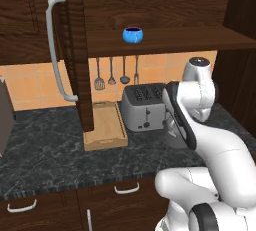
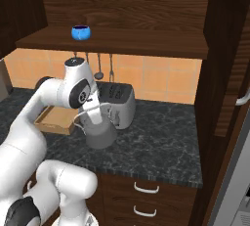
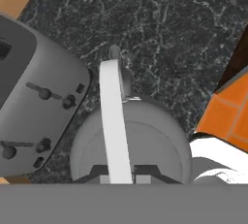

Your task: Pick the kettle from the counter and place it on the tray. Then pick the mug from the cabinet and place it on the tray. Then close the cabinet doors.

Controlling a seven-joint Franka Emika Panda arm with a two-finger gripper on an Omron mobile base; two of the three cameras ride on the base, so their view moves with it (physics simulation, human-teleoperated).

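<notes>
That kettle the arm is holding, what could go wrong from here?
The gripper is shut on only the kettle's thin handle, so the kettle might swing or slip on the way. The toaster stands right beside it and could get bumped. The open cabinet door hangs over the tray, leaving a tight spot to set it down.

The arm bends forward and down — gripper [image 3: 116, 172] clamped shut, wrist pointing downward.
</notes>
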